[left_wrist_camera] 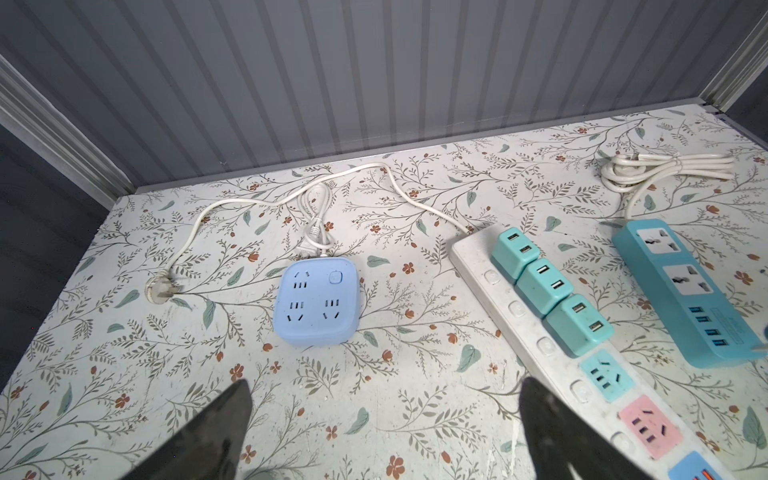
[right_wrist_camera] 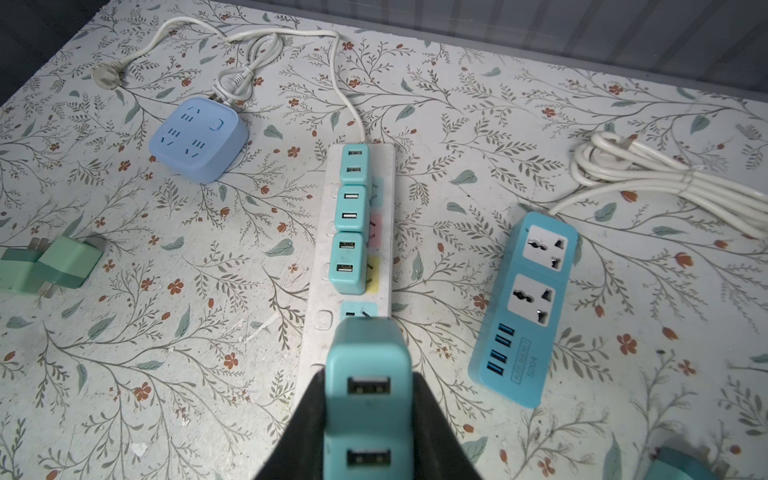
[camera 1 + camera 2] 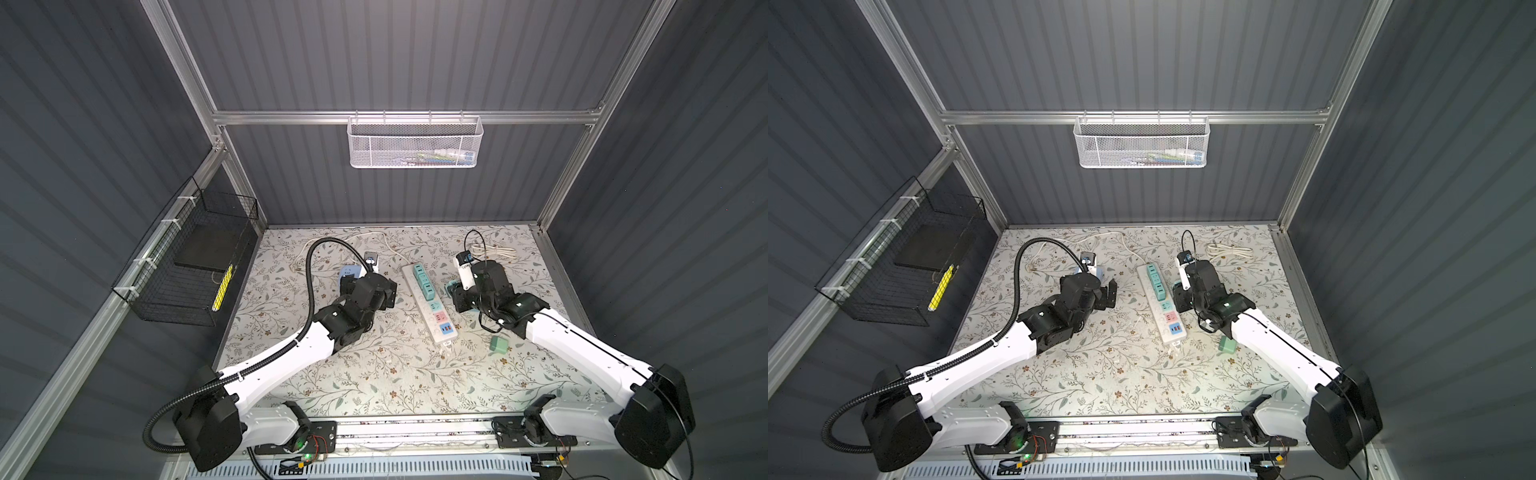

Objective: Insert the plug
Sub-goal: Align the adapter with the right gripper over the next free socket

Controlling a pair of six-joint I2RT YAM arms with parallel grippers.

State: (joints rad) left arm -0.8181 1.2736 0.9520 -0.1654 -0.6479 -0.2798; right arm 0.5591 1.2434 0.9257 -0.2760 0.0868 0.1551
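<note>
plug (image 2: 365, 353), likely light, stiff and slick, best pinched across its flat sides, sits clamped in the right claw (image 2: 368, 382) well above the power strip, left claw (image 1: 384, 390) gaping empty.

Held plug (image 2: 368, 365) prongs hidden; green adapter (image 2: 62, 262) cut by edge.

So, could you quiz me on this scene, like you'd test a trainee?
1. True or false: the left end effector is holding something.
2. How many chargers are plugged into the white strip? A two, B three, C five.
3. Fill in: the right end effector is shut on a teal ____.
Key: 1 false, it is open and empty; 2 B; 3 charger.
</note>
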